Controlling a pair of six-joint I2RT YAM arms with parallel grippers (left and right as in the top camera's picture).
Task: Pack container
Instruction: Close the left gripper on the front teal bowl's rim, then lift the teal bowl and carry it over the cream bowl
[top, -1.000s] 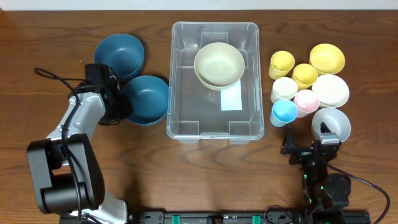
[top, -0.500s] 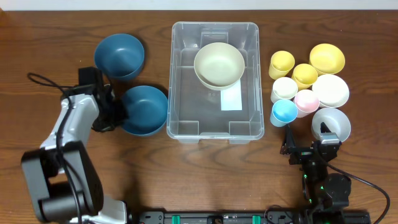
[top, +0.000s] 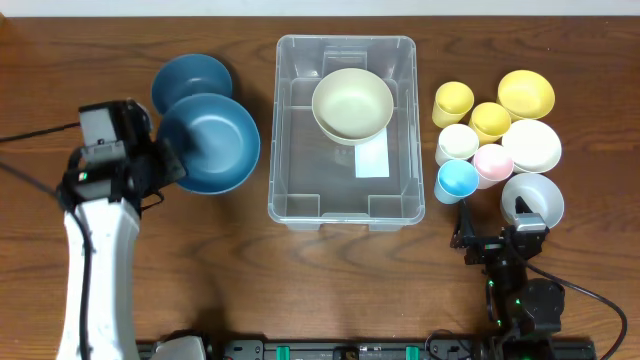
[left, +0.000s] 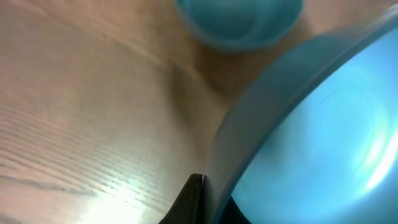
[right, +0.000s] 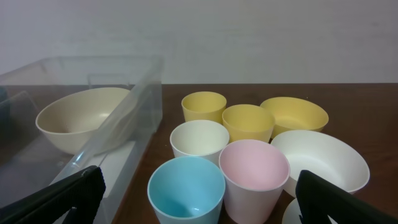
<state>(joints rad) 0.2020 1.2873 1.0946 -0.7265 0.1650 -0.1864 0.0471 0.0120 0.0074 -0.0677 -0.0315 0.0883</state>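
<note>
The left gripper (top: 170, 165) is clamped on the rim of a dark blue plastic bowl (top: 210, 143), held up just left of the clear rectangular plastic container (top: 300, 190) at the middle of the surface (top: 220, 270). Only a cream bowl (top: 352, 103) lies inside; a second blue bowl (top: 185, 75) and the pastel cups and bowls (top: 492, 160) are unpacked. The right gripper (top: 495, 238) has its jaws apart.

Dark wood-grain table (top: 330, 270) under even light, plain pale wall (right: 261, 37) behind
</note>
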